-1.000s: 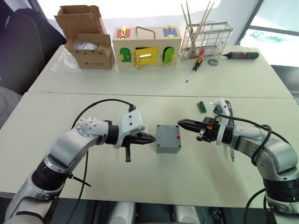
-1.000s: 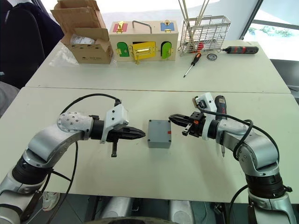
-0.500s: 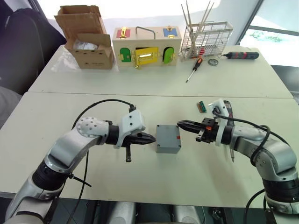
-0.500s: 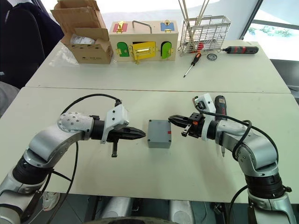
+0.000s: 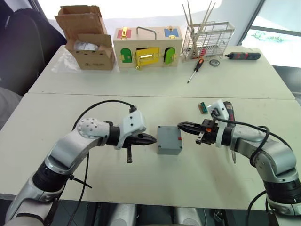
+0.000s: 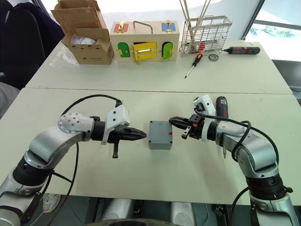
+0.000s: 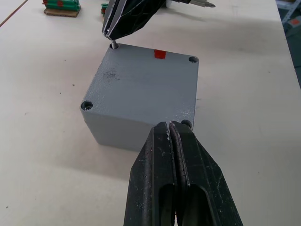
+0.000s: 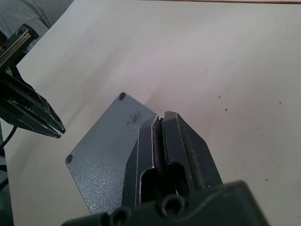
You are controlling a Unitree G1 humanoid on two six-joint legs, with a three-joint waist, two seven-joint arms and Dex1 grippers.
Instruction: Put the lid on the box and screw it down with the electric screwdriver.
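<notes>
While the box (image 5: 169,140), its lid (image 7: 141,87) already on, sits mid-desk between both arms, the right pincer (image 5: 181,126), fingers pressed together, holds a small screw at a far corner hole; the left pincer (image 5: 151,139), also pressed together, points in from the opposite side; the electric screwdriver (image 6: 222,109) lies beside the right arm, the nearer one.

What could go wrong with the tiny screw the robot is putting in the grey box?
1. The right gripper pinches the screw at a corner hole of the lid; it could tilt or drop and roll away.
2. The left gripper, shut at the opposite corner, grips nothing, so the box might slide.
</notes>
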